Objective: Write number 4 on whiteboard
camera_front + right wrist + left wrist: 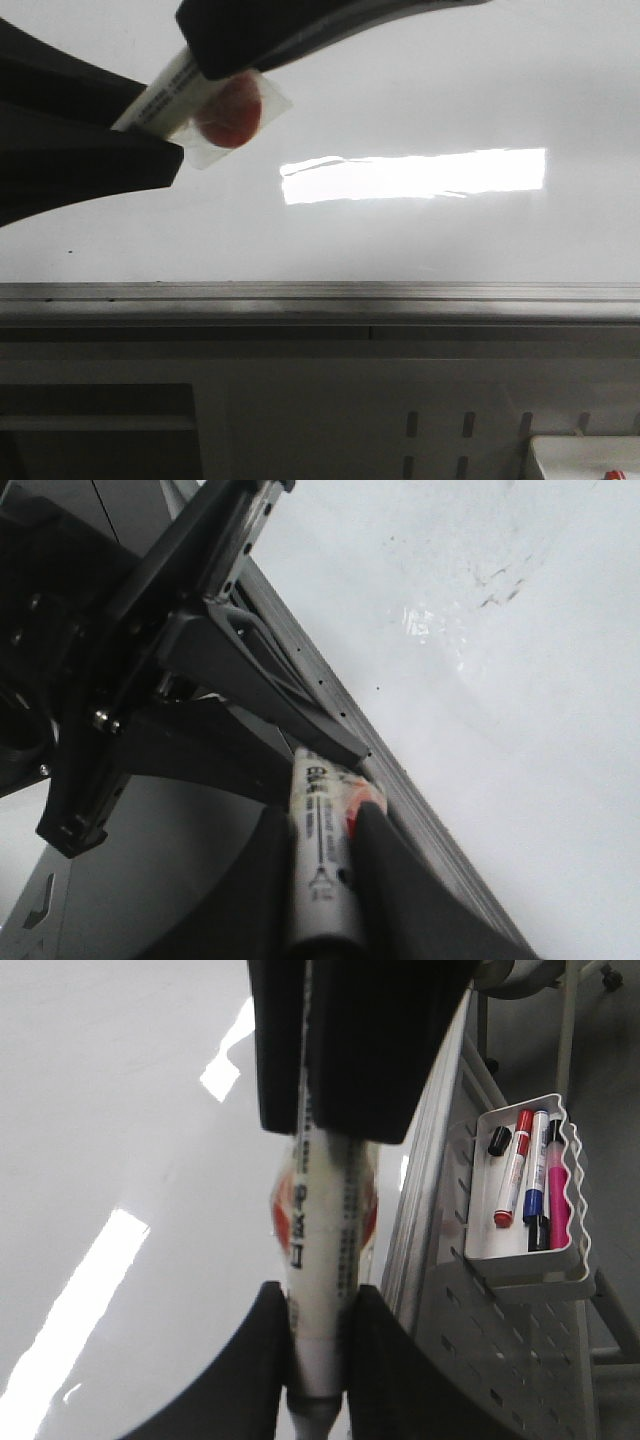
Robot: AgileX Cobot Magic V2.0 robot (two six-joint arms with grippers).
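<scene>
The whiteboard [420,90] is glossy white with a bright rectangular reflection and a grey edge rail [320,296]. No number 4 shows on it. The right wrist view shows only faint dark smudges on the board [500,680]. A white marker [165,92] with black print and a red label is held in front of the board's upper left. My left gripper [140,125] is shut on one end of the marker [320,1230]. My right gripper [215,65] is shut on the other end [318,830]. The marker's tip is hidden.
A white tray [525,1260] hangs on the grey perforated panel beside the board and holds red, blue, pink and black markers. Its corner shows at the front view's lower right [585,455]. A dark grey frame [300,400] lies below the rail.
</scene>
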